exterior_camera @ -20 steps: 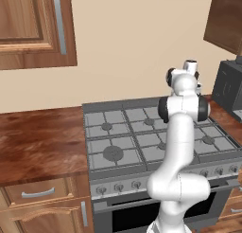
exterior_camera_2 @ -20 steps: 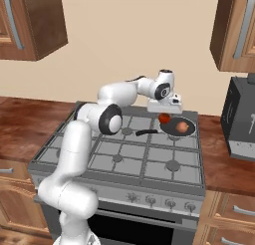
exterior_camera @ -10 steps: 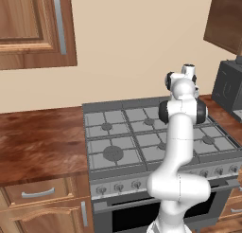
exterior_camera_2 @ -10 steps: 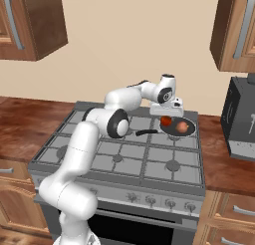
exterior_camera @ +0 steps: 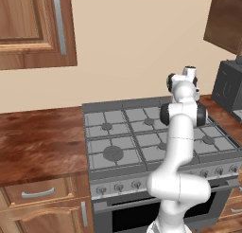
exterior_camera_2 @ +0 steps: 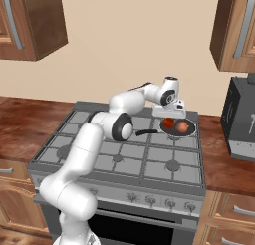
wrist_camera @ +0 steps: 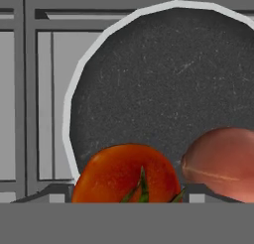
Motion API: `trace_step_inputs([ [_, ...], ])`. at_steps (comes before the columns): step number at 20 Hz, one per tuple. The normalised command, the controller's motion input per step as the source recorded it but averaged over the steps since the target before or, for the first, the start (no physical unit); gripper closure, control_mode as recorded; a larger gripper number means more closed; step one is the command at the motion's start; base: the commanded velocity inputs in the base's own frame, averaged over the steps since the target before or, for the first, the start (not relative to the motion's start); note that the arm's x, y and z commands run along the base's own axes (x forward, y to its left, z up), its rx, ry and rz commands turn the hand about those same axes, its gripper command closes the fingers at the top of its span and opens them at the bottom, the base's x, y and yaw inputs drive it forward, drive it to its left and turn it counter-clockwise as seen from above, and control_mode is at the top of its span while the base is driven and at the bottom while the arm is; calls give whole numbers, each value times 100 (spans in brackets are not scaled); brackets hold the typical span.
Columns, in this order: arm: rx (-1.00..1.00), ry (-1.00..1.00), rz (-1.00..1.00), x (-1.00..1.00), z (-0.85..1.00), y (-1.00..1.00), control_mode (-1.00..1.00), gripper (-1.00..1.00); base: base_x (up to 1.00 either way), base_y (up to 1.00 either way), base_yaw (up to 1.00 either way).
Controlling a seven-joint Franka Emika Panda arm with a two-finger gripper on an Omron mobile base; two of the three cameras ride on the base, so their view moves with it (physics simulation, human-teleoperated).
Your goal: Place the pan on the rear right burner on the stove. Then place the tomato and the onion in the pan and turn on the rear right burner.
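Hand view: pan point(wrist_camera: 163, 79), black with a thin grey rim, lying on the grey grate bars of the stove point(wrist_camera: 30, 89). Tomato point(wrist_camera: 126, 173), red-orange with a green stalk, is held between the jaws just over the pan, close to its rim. Onion point(wrist_camera: 223, 163), pale pink-tan, sits inside the pan just beside the tomato, apart from it by a narrow gap. Only the tomato is gripped.

Right base view: stove point(exterior_camera_2: 124, 159), wide grey steel, front knobs in a row, counter to both sides. Pan point(exterior_camera_2: 175, 128) rests over the rear right burner, its short black handle pointing toward the stove's centre. Onion lies in the pan, tomato is held over the pan beside it, the tomato nearer the stove's centre, the onion nearer the stove's right edge. Gripper point(exterior_camera_2: 169, 112) hangs directly above the pan, over the tomato, clear of the onion. Jaws are not discernible at this size; taken as closed on the tomato, holding it.

Left base view: stove point(exterior_camera: 118, 132) behind the white arm, which covers the stove's rear right corner. Brown counter point(exterior_camera: 38, 142) adjoins the stove's left side.
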Motion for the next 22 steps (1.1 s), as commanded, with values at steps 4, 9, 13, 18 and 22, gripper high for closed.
trace_step_inputs([
  [4, 0, -2, 0, 0, -28, -2, -100, 100, 0, 0, 0],
  [9, 0, -4, 0, 0, -17, -3, -100, 100, 0, 0, 0],
  [13, 0, -7, 0, 0, -7, 0, -100, -100, 0, 0, 0],
  [18, 0, -11, 0, 0, 0, 0, -100, -100, 0, 0, 0],
  [22, 0, -15, 0, -2, 0, 0, -100, -100, 0, 0, 0],
])
